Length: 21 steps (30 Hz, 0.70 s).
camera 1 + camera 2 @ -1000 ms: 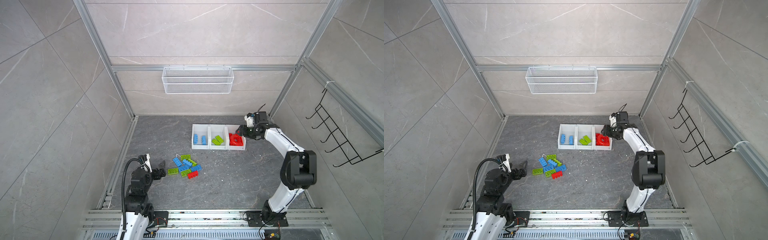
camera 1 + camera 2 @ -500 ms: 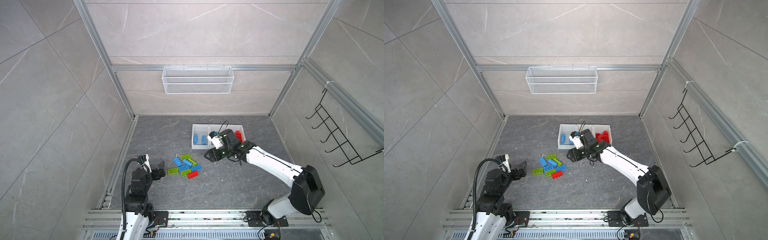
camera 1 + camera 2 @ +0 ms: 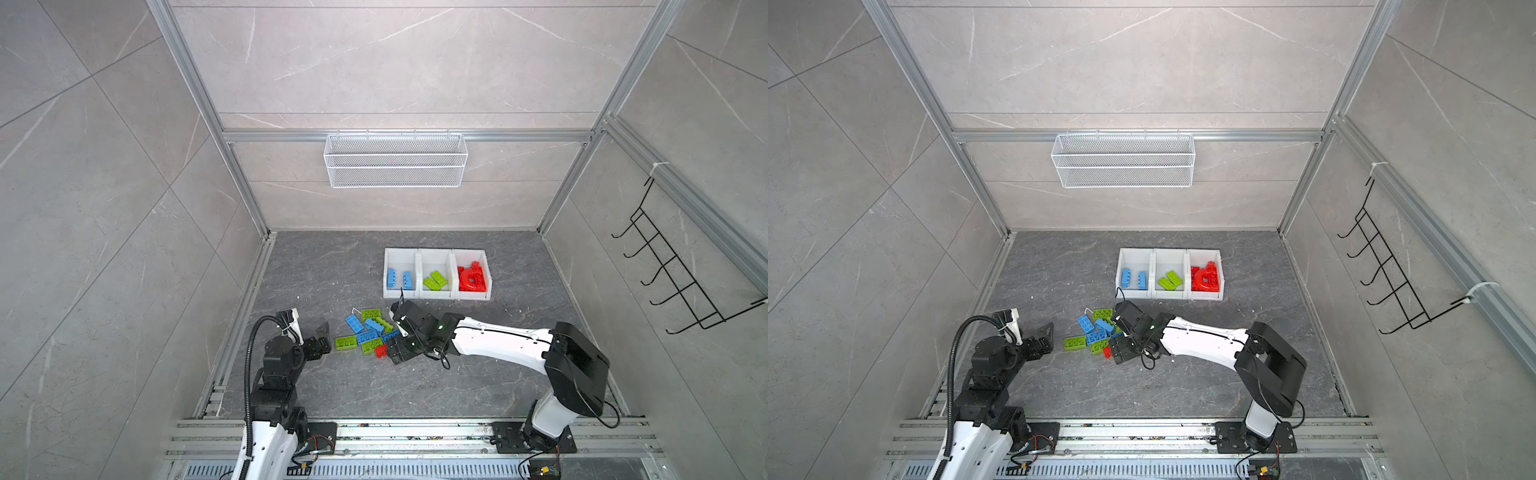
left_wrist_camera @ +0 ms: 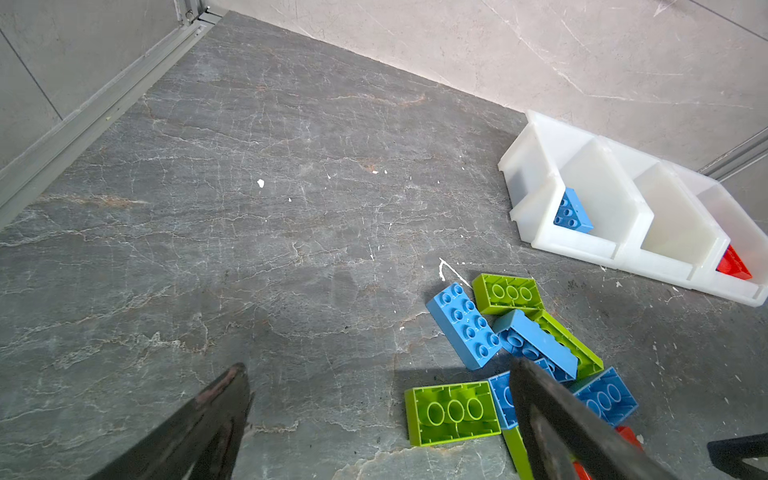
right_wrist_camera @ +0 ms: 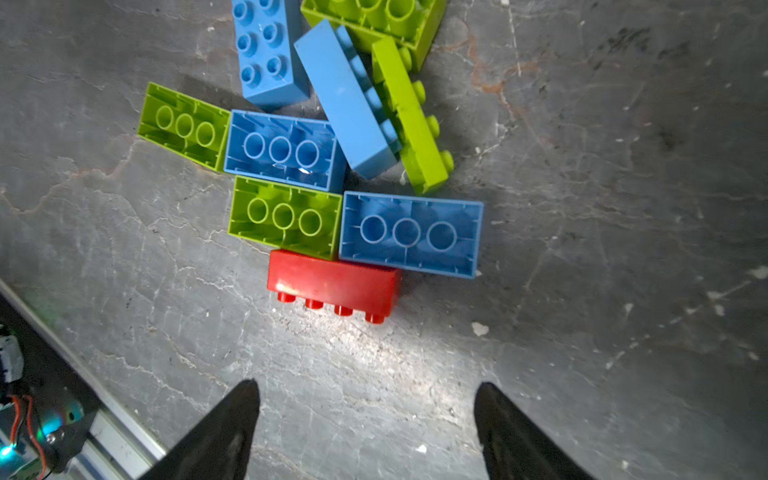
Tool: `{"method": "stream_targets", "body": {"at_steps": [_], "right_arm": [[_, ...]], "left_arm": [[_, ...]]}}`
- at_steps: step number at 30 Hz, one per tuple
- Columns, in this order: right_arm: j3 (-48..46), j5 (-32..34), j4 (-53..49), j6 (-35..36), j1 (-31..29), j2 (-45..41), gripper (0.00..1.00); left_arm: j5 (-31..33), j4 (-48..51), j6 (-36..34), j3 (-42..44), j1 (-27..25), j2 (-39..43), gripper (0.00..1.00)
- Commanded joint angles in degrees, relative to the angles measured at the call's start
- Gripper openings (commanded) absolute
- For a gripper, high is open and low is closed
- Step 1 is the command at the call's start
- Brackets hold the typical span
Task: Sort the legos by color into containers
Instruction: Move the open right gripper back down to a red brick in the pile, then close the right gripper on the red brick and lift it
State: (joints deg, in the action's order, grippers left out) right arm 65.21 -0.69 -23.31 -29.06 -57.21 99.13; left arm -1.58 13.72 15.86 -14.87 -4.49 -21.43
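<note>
Grey veined stone flooring (image 3: 332, 266) fills a cell walled in pale tile, with a white wire mesh basket (image 3: 395, 160) hung on the back wall and a black wire hook rack (image 3: 665, 282) on the right wall. Toward the back stands a row of three joined white plastic bins (image 3: 436, 296). Its left compartment holds two blue studded bricks (image 3: 399, 279), the middle one two lime green bricks (image 3: 435, 281), and the right one red pieces with an arch (image 3: 471, 279). Nearer the robot lies a loose cluster of blue, lime green and red plastic bricks (image 3: 368, 332), several upside down. The right gripper (image 5: 368, 386) hangs low at the cluster's near right corner, fingers spread and empty. A red brick (image 5: 332, 282) lies on its side just ahead of the gap, studs toward the gripper. The left gripper (image 4: 380, 370), spread wide and empty, sits beside the cluster's left edge, near an upturned lime green brick (image 4: 453, 411).
</note>
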Motion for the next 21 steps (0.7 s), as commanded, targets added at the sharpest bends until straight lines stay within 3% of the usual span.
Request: {"method": "stream_targets", "body": {"at_steps": [1,13,21], "right_arm": [[4.07,3.69,-1.35,-1.45,-1.85,3.42,0.85],[9.94,5.42,-5.45,-1.51,-3.17,10.58,0.88],[12.50,4.87,-6.16,-1.23,-3.51,13.23,0.85]], "left_arm": [[0.00,-1.51,0.43,-1.86,0.04,-0.19,1.00],[0.35,-0.91,0.54,-1.49,0.01,1.42,1.00],[-0.15,-0.93,0.35,-1.42,0.01,1.74,1.00]]}}
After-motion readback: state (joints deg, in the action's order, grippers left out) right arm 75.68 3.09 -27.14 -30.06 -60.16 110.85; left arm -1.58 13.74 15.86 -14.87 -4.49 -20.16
